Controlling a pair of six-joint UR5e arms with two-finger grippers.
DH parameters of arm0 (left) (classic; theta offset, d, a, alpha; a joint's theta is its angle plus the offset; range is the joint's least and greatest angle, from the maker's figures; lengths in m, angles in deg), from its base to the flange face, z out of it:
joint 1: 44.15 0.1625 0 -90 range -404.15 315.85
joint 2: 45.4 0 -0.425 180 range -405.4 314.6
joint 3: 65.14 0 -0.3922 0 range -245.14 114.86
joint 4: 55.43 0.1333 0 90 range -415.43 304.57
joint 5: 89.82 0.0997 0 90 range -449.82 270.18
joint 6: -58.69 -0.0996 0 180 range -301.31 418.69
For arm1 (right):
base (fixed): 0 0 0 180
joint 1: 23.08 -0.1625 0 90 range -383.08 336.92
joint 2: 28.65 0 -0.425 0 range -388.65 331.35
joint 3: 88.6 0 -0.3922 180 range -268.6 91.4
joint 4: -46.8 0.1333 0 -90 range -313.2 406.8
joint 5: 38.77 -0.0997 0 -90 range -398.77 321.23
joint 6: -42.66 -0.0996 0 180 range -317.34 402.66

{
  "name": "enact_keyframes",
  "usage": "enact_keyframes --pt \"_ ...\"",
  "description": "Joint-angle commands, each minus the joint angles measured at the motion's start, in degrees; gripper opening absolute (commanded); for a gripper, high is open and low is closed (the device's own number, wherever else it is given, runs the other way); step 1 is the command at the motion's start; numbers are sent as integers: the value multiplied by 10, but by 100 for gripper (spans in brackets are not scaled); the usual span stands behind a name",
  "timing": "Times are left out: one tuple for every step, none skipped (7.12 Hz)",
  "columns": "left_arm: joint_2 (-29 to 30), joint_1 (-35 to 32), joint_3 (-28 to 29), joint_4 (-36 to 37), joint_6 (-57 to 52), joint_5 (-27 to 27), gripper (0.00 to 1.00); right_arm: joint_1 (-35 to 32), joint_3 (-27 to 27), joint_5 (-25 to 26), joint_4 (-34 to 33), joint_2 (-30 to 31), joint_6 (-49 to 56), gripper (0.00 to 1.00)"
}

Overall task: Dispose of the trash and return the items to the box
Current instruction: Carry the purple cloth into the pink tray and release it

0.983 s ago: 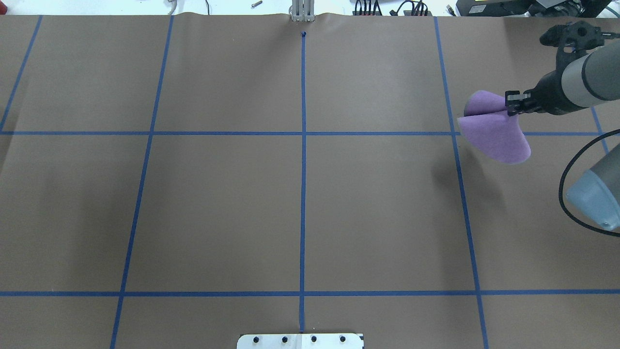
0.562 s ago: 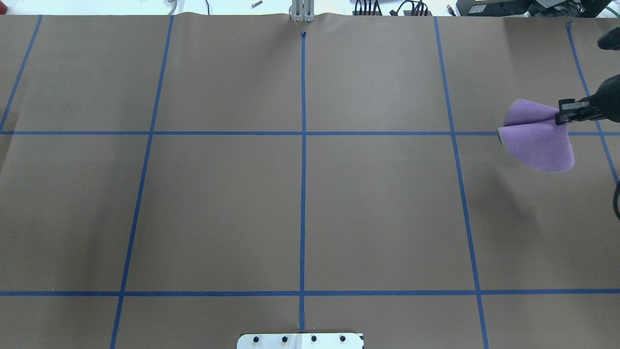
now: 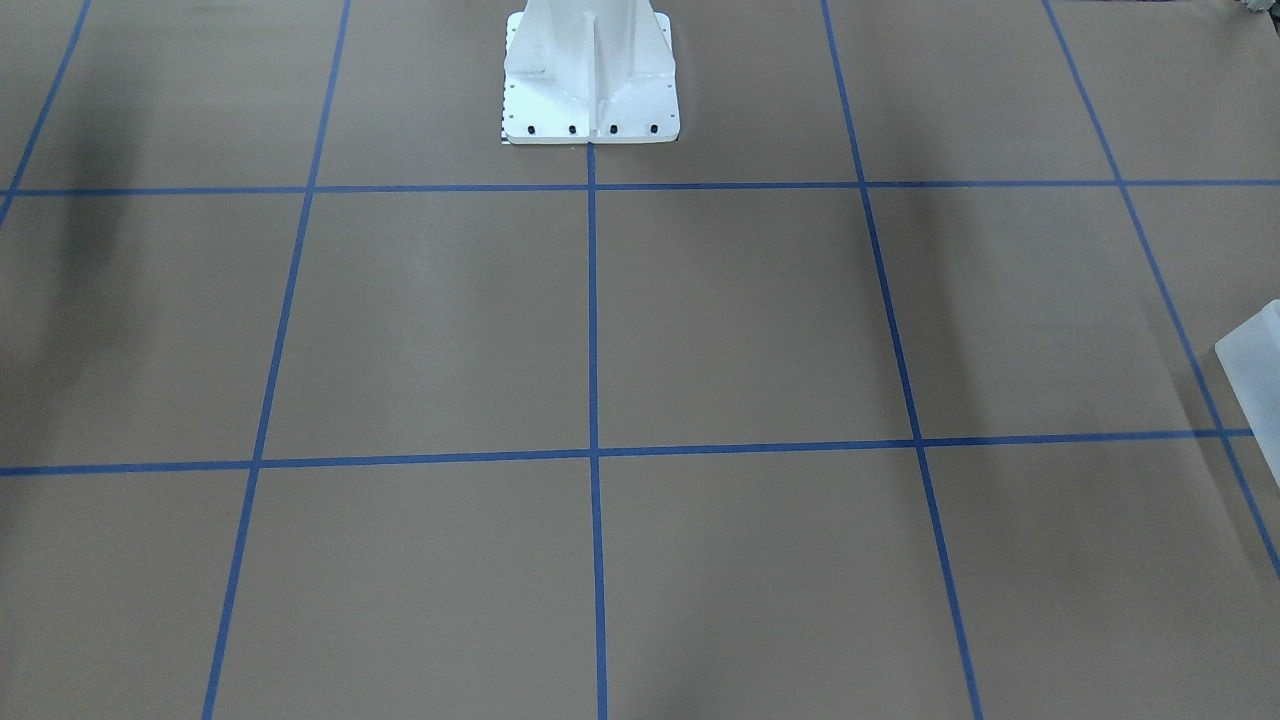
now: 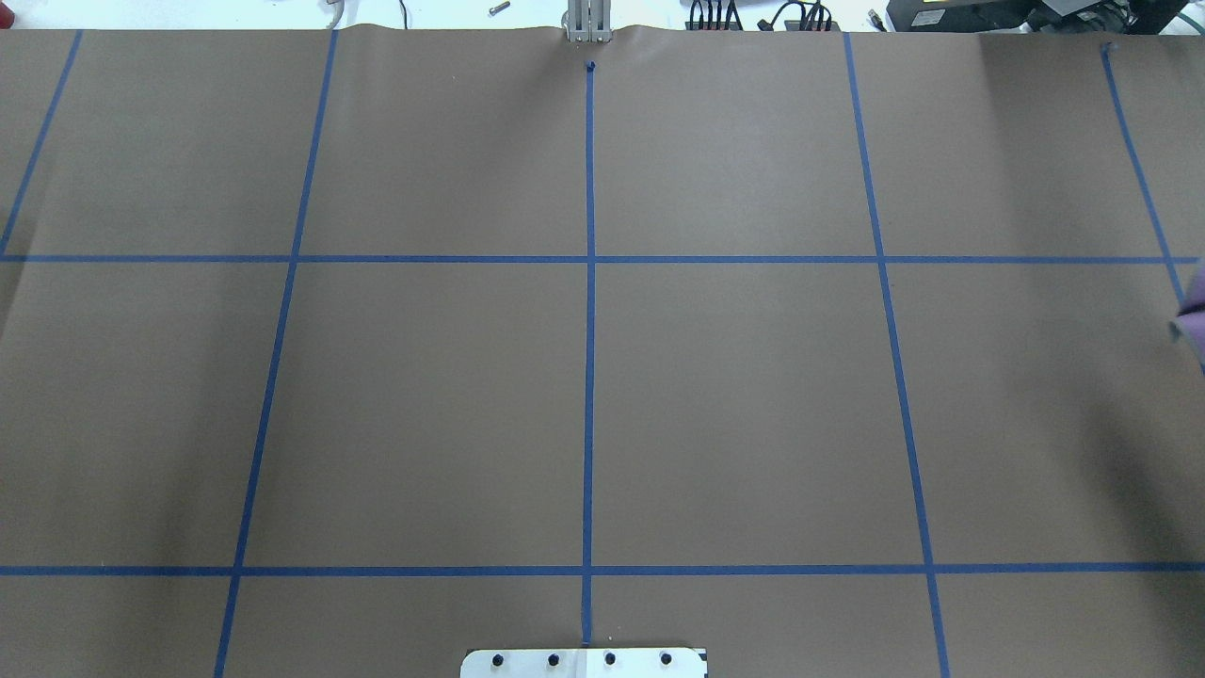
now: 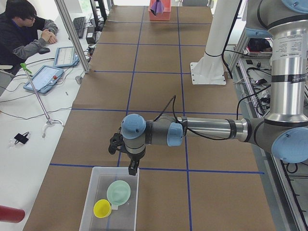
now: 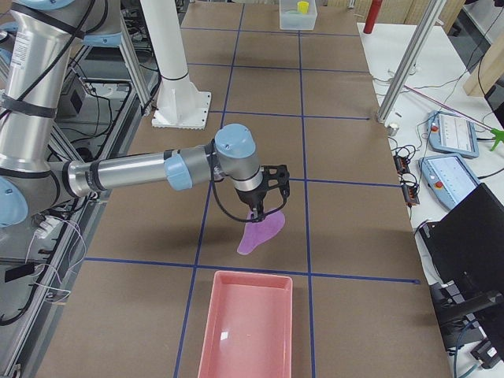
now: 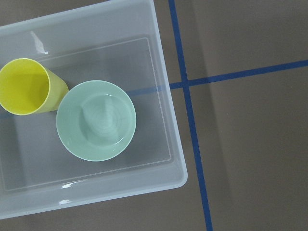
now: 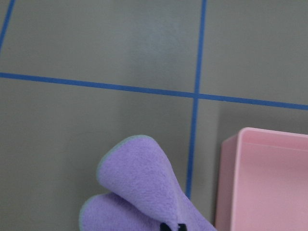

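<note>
Holding: the right gripper [image 6: 260,211] is clamped on a purple cloth [image 6: 264,230]. In the wrist view its dark fingertips [image 8: 166,226] just show at the bottom edge, with the fabric gathered into them.
Purple cloth: it hangs straight below the right gripper, folded into two rounded lobes. I cannot tell whether its lowest tip touches the paper.
Pink tray [image 6: 246,331]: it lies flat on the table, past the right gripper toward the table's end. It is near the hanging cloth but apart from it. From the wrist its corner sits to the right of the cloth.
Left gripper [image 5: 132,168]: it points down over the rim of the clear box. Only the side camera shows it, so I cannot tell whether the fingers are spread or closed.
Clear box [image 7: 178,163]: it sits directly beneath the left gripper, at the table's other end, well apart from the right gripper.
Green bowl [image 7: 96,120]: it stands mouth up inside the clear box, under the left wrist.
Yellow cup [image 7: 24,86]: it is also in the clear box, just beside the bowl, on the side away from the box's short wall nearest the tape cross.
Table [image 4: 424,395]: it is covered in brown paper marked with a blue tape grid.
Robot base [image 3: 590,70]: a white pedestal bolted at the table's edge, between the two arms.
Operator [image 5: 24,29]: seated at the side bench, beyond the left arm.
</note>
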Motion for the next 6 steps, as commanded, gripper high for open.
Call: enact_keyframes --pt "2 1 -1 -1 0 -1 99 -121 77 -11 -13 6 176 0" --pt "2 1 -1 -2 0 -1 99 -144 115 -1 -16 2 240 0" --pt "2 1 -1 -2 0 -1 99 -178 151 1 -34 -35 295 0" --pt "2 1 -1 -2 0 -1 99 -181 225 19 -29 -83 321 0" --pt "2 1 -1 -2 -1 -1 99 -181 288 22 13 -101 331 0" --pt "2 1 -1 -2 -1 -1 99 -181 330 21 64 -103 334 0"
